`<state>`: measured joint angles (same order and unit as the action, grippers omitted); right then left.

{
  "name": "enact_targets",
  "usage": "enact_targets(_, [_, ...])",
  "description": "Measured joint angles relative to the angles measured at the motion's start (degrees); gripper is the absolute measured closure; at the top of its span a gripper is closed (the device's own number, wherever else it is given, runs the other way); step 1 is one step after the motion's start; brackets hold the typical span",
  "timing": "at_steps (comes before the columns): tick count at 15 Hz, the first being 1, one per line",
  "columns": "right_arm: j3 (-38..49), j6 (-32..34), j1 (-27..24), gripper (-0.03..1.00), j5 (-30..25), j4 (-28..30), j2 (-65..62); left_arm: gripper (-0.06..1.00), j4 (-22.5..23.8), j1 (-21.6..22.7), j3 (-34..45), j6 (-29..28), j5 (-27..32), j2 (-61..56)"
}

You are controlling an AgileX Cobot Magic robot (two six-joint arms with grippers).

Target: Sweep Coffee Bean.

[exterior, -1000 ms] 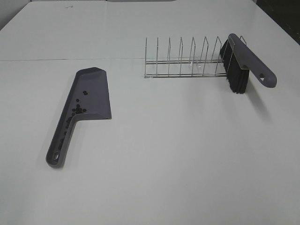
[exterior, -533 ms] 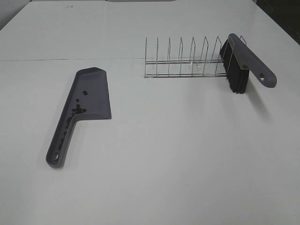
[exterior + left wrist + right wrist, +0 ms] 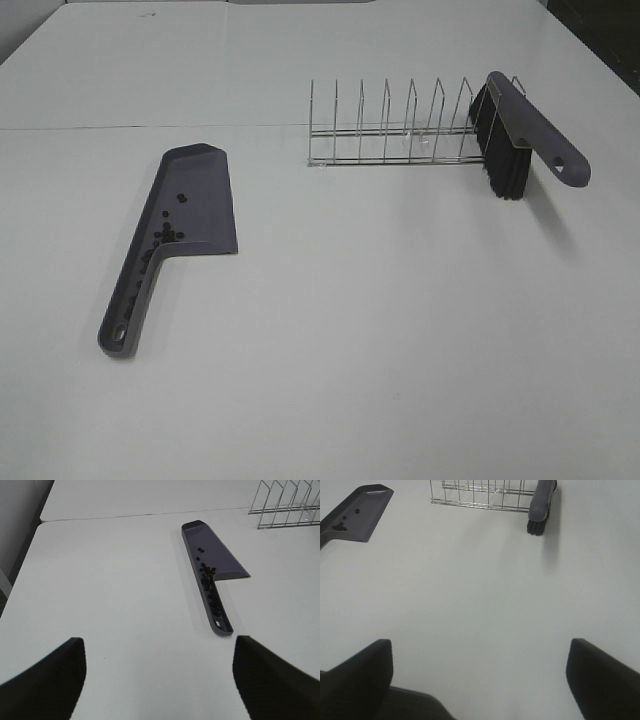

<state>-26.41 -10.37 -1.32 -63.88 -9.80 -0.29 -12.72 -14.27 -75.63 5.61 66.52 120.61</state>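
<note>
Coffee beans (image 3: 165, 235) lay gathered inside the grey dustpan (image 3: 195, 200), most of them clustered where the pan narrowed into its handle and strung down the handle channel, as the left wrist view showed; a couple sat apart higher on the pan floor. No bean could be made out on the white table (image 3: 380, 330) itself, though specks that small might have escaped the cameras. The brush (image 3: 505, 140) leaned, bristles down, against the end of the wire rack (image 3: 390, 130), well apart from the dustpan.

Neither arm appeared in the high view. The left gripper (image 3: 157, 680) hung back from the dustpan with nothing between its fingers; they looked spread in its own camera, though the record had them closed, so their true stance was uncertain. The right gripper (image 3: 480, 680) stood with jaws wide and empty, over bare table short of the rack.

The sweeping looked finished, and the hazards lay in what followed. Beans resting in the shallow handle channel could roll out over its closed, rimmed end if the pan were lifted handle-low or tilted sideways. A grasp on that handle could crush or flick beans onto the table. The brush, only propped, might topple if the rack were bumped.
</note>
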Motion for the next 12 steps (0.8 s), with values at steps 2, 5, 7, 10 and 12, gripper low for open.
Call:
enact_targets(2, [0.0, 0.0, 0.0, 0.18, 0.0, 0.0, 0.0, 0.63, 0.0, 0.0, 0.0, 0.0, 0.0, 0.0])
enact_targets(5, [0.0, 0.0, 0.0, 0.18, 0.0, 0.0, 0.0, 0.63, 0.0, 0.0, 0.0, 0.0, 0.0, 0.0])
enact_targets(7, [0.0, 0.0, 0.0, 0.18, 0.0, 0.0, 0.0, 0.63, 0.0, 0.0, 0.0, 0.0, 0.0, 0.0])
enact_targets(10, [0.0, 0.0, 0.0, 0.18, 0.0, 0.0, 0.0, 0.63, 0.0, 0.0, 0.0, 0.0, 0.0, 0.0])
enact_targets(12, [0.0, 0.0, 0.0, 0.18, 0.0, 0.0, 0.0, 0.63, 0.0, 0.0, 0.0, 0.0, 0.0, 0.0])
